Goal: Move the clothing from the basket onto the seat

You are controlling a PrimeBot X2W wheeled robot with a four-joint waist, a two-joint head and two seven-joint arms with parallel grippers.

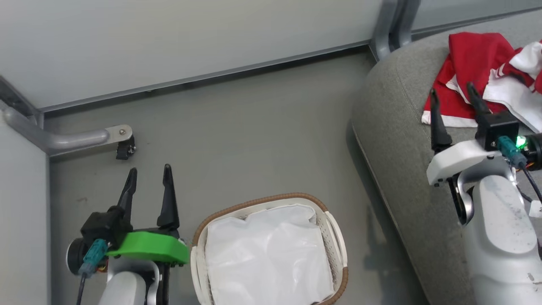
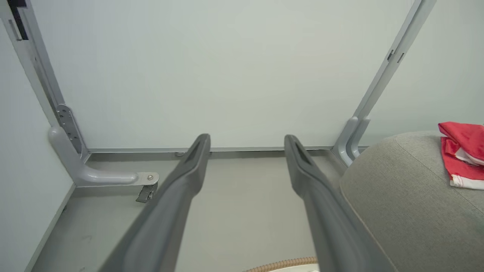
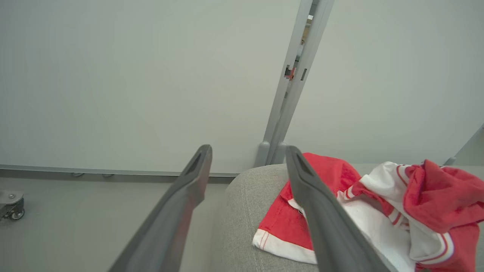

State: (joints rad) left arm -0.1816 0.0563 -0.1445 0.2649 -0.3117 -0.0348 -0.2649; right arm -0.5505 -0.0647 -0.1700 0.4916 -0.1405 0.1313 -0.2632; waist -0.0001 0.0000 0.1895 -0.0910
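The red and white clothing [image 1: 478,72] lies crumpled on the grey seat [image 1: 394,127] at the upper right; it also shows in the right wrist view [image 3: 378,211] and at the edge of the left wrist view [image 2: 463,158]. The white basket [image 1: 334,237] with its brown rim stands on the floor at the bottom centre, holding its white cloth liner [image 1: 266,254]. My right gripper [image 1: 453,95] hovers open over the seat's near part, at the near edge of the clothing, with nothing between its fingers. My left gripper [image 1: 150,176] stands open and empty left of the basket.
Pale wall panels with grey metal posts [image 1: 391,25] close off the back. A grey bracket with a small caster [image 1: 125,148] juts out at the left. Grey floor [image 1: 254,135] spreads between the basket, the wall and the seat.
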